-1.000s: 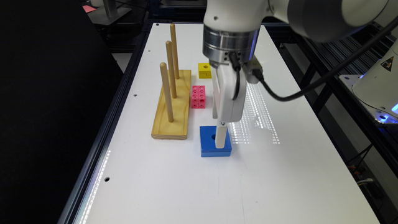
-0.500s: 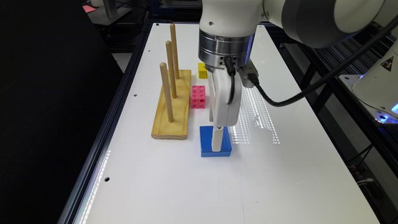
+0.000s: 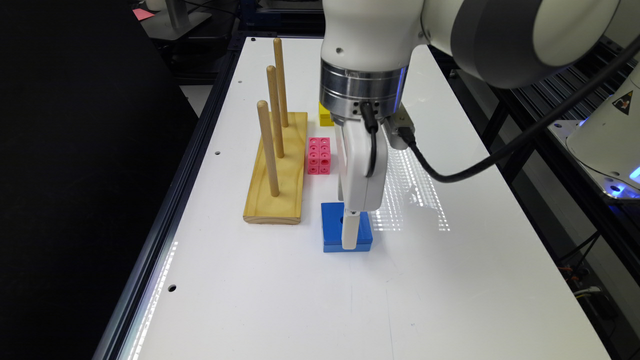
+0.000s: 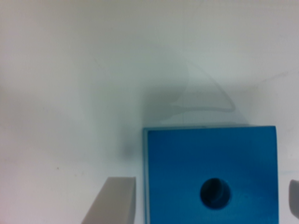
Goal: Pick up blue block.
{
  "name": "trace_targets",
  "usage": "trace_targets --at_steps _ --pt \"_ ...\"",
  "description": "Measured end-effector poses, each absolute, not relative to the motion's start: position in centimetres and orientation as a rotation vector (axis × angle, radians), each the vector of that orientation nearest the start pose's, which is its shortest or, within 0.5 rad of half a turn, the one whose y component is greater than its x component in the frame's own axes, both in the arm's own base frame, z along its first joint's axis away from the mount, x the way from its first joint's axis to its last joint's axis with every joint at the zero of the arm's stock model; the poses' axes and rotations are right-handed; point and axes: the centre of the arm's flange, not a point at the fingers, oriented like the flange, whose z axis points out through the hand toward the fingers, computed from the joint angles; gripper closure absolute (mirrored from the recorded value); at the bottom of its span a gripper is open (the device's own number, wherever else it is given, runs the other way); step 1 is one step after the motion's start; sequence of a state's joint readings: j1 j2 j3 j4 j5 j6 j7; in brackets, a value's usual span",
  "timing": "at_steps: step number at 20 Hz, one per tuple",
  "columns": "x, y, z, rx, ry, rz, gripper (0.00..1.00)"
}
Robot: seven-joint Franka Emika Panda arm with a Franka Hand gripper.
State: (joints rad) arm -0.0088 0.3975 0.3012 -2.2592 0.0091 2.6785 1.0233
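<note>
With glare streaks on the white table (image 3: 300, 300), I see dark racks behind and a yellow hazard sticker (image 3: 623, 102), no legible text. Blue block (image 4: 210, 158) lies flat beside the peg board (image 3: 277, 190); gripper (image 4: 205, 205) fingers (image 4: 114, 200) straddle it, spread wide, apart.

claw (image 4: 205, 196) astride block (image 4: 210, 172), on table (image 3: 300, 300)

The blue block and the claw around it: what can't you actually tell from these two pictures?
- Whether the fingers touch the blue block: the wrist view's edges cut one finger off.
- The block's near end: cut off there too.
- The yellow block in the exterior view: mostly hidden behind the arm.
- The gripper there: fingers indistinguishable.
</note>
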Motion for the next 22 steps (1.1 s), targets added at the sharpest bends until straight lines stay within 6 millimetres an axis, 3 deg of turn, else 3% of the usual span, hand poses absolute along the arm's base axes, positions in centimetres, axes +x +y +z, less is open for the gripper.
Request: trace_targets --at_steps 10,13,17,18,22 --pt "52.2 16.2 19.4 -2.803 1.124 0.063 0.00" --pt "52.0 16.1 17.7 -2.804 1.124 0.077 0.00" --pt "52.4 16.4 17.5 -2.808 1.132 0.051 0.00" --pt "52.4 16.5 17.5 -2.811 1.135 0.046 1.00" --pt "52.4 16.5 17.5 -2.811 1.135 0.046 1.00"
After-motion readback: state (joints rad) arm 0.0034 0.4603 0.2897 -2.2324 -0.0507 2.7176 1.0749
